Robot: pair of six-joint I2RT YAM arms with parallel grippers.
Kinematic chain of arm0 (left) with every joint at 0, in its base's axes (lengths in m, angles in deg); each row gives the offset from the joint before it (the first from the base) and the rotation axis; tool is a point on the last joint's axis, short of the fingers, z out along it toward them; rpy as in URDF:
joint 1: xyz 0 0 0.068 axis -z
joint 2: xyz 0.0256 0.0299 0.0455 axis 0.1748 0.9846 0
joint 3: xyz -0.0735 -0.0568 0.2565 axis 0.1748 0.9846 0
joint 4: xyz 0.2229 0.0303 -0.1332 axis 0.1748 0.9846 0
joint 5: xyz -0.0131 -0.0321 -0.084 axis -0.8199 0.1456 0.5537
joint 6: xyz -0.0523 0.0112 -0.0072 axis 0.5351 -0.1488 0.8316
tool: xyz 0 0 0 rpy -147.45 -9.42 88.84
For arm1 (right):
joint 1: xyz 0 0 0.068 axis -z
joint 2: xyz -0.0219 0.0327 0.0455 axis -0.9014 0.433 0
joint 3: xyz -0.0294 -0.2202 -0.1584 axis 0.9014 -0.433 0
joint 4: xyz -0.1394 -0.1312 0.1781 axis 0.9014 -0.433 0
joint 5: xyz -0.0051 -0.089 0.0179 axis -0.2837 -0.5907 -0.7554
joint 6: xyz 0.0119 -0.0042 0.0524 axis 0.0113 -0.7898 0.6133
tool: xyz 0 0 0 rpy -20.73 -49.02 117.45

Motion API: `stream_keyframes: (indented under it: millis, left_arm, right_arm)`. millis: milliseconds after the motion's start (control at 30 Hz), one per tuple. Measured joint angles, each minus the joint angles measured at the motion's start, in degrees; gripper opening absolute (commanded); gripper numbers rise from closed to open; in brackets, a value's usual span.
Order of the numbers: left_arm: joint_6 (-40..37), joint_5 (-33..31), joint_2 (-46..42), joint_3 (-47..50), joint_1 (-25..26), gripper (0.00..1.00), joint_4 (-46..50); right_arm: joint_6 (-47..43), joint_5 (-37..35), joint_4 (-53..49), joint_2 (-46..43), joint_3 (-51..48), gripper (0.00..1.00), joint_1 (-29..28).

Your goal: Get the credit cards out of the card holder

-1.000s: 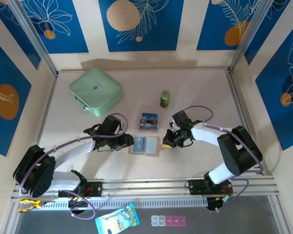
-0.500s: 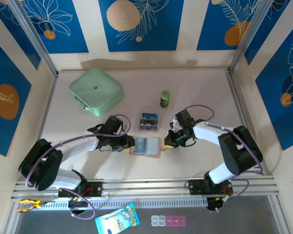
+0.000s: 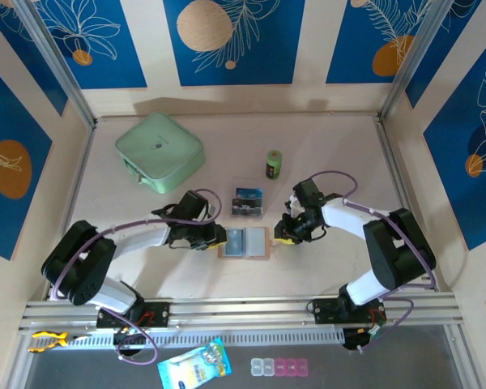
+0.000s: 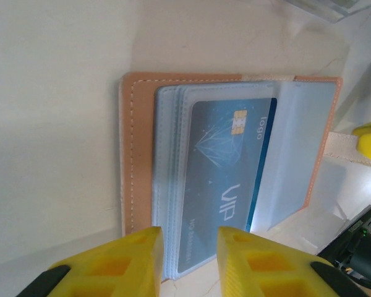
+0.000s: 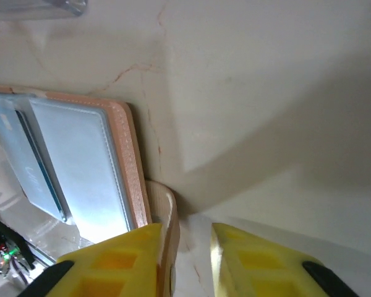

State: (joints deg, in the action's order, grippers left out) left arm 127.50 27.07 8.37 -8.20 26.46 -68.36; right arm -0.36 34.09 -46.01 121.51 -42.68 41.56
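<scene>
The card holder point(image 3: 256, 244) lies open on the table between my two grippers, tan-pink with clear sleeves. A blue credit card point(image 4: 229, 179) marked VIP sits in a sleeve of the card holder point(image 4: 135, 154). My left gripper point(image 3: 219, 237) is at its left edge. In the left wrist view the left gripper point(image 4: 188, 250) is open, and the sleeve stack's edge lies in the narrow gap. My right gripper point(image 3: 281, 237) is at the right edge. The right gripper point(image 5: 185, 238) is open, with the holder's strap tab point(image 5: 168, 213) against one finger. The card holder point(image 5: 131, 161) lies just left of it.
A mint-green square case point(image 3: 159, 151) sits at the back left. A clear plastic box point(image 3: 248, 202) lies just behind the holder, and a small green bottle point(image 3: 274, 164) stands farther back. A blue packet point(image 3: 194, 365) and a pill strip point(image 3: 279, 366) lie in front of the base rail.
My left gripper slid right up to the holder's left edge and its jaws narrowed. My right gripper, shut before, has opened beside the strap tab.
</scene>
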Motion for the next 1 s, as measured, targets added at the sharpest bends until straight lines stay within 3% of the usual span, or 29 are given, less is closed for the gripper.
stream_keyframes:
  millis: [233,433,733,1000]
  left_arm:
    - [-0.8,0.1,1.5,-0.9,0.0,0.24,-1.3]
    - [-1.1,0.2,4.2,-1.0,0.1,0.22,-1.5]
    - [-1.1,0.2,4.3,-0.4,0.2,0.20,-1.7]
    - [-1.1,0.2,4.3,-0.3,0.2,0.19,-1.7]
  right_arm:
    - [3.4,-3.6,-4.8,-8.6,2.8,0.31,-1.4]
    - [8.0,-3.1,-3.5,-9.4,5.4,0.31,-6.1]
    - [13.4,-1.2,4.5,0.7,9.3,0.28,-15.2]
    - [15.1,-0.8,10.4,9.5,11.2,0.23,-18.3]
